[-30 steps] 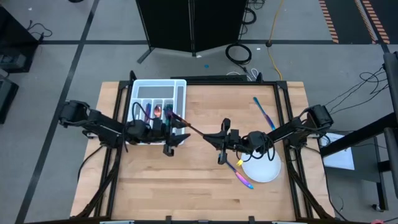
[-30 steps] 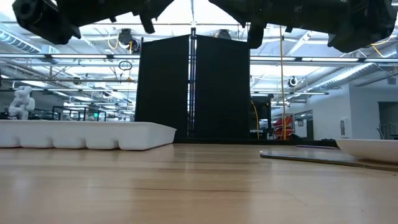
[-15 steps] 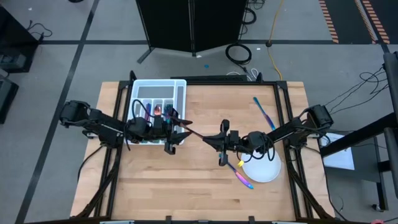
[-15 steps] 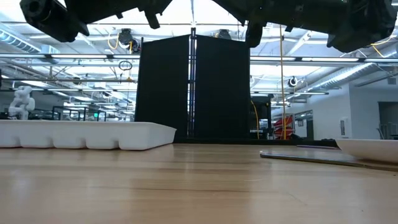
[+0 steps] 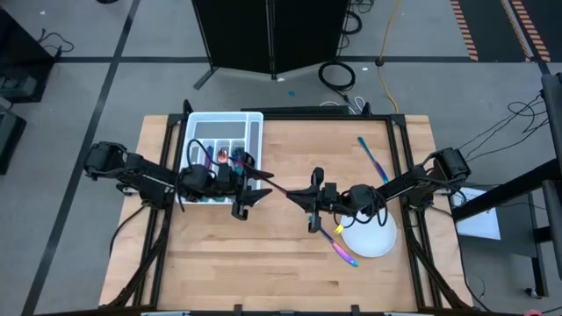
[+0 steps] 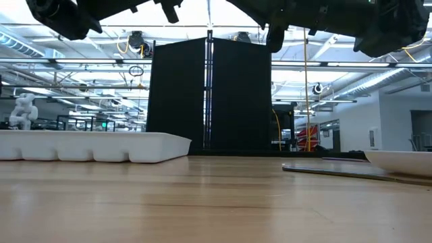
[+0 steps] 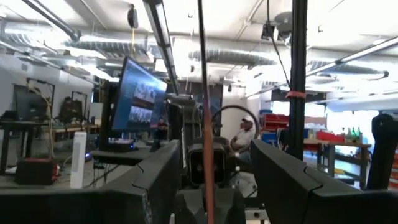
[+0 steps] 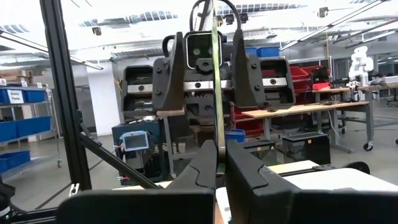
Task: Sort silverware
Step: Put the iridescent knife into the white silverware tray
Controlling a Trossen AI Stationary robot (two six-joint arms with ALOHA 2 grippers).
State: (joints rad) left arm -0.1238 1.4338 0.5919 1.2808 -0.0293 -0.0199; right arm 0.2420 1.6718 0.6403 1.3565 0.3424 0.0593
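Above the middle of the wooden desk the two arms face each other with a slim piece of silverware stretched at a slant between them. The right tool is clenched on one end of that knife-like piece; in the right wrist view its fingers pinch the thin strip, which runs straight out toward the other arm's camera and spread fingers. The left tool is released, its fingers standing wide on either side of the far end of the piece; in the left wrist view the strip passes up the gap between the two dark fingers without either one pressing it, so only the right arm holds it. Behind the left arm a white divided tray sits at the desk's far left corner, with several rainbow-coloured pieces already lying in its compartments. A round white plate rests on the desk near the right arm; one colourful piece lies just beside its rim, whether touching I cannot tell. Another blue-purple piece lies alone toward the far right of the desk, well apart from the plate. In the low view the tray and the plate's edge sit on the desk while both arms hang overhead.
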